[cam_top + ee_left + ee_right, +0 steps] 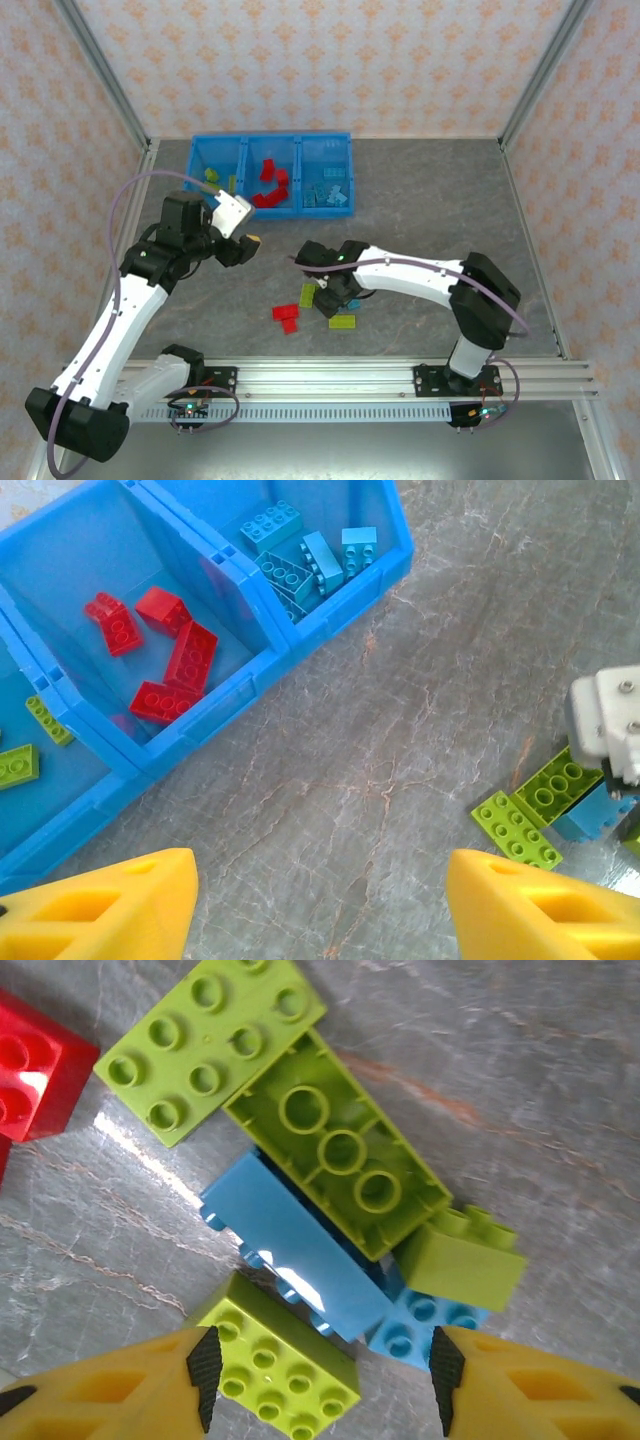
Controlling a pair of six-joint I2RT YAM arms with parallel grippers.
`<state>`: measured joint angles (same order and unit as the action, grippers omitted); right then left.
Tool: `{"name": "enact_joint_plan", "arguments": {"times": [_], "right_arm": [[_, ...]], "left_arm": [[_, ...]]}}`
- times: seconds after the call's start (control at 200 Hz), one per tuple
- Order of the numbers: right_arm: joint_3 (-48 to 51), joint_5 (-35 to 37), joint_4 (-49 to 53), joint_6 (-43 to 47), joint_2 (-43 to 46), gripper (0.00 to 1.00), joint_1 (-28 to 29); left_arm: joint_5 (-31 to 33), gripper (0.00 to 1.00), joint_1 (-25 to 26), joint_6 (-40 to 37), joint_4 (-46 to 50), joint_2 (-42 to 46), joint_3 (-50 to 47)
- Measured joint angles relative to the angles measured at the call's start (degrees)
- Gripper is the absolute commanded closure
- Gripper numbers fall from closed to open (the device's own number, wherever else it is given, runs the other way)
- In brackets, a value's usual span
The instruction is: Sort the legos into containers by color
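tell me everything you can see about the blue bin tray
The blue bin tray is one piece of glossy bright blue plastic. Thin walls split it into three oblong, open-topped compartments in a row. It sits flat and upright on the grey marbled tabletop, toward the far edge and left of centre. The left compartment holds lime green bricks, the middle one red bricks, and the right one light blue bricks. No compartment mixes colours.

The lego bricks (290,1245) are glossy moulded plastic, the blue bin tray (340,605) likewise; the grey veined tabletop (420,710) looks stone-like, smooth, with a faint sheen.
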<state>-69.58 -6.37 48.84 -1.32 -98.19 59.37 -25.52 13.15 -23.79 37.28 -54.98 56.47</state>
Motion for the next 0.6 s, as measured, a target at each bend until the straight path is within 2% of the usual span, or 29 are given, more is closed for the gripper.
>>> {"name": "enact_joint_plan", "arguments": {"times": [0.24, 0.435, 0.601], "right_arm": [[0.0, 1.99, -1.57, 2.32, -3.56, 0.49, 0.59], [0.0, 2.56, -1.97, 3.58, -5.25, 0.58, 0.59], [0.0, 3.04, -1.99, 4.07, -5.86, 0.71, 0.61]], "left_arm": [[0.0, 0.32, 0.0, -0.79, -2.03, 0.42, -2.69], [0.0, 0.32, 0.0, -0.81, -2.95, 0.42, -3.34], [0.0, 0.32, 0.0, -0.79, -3.67, 0.42, -3.85]]}}
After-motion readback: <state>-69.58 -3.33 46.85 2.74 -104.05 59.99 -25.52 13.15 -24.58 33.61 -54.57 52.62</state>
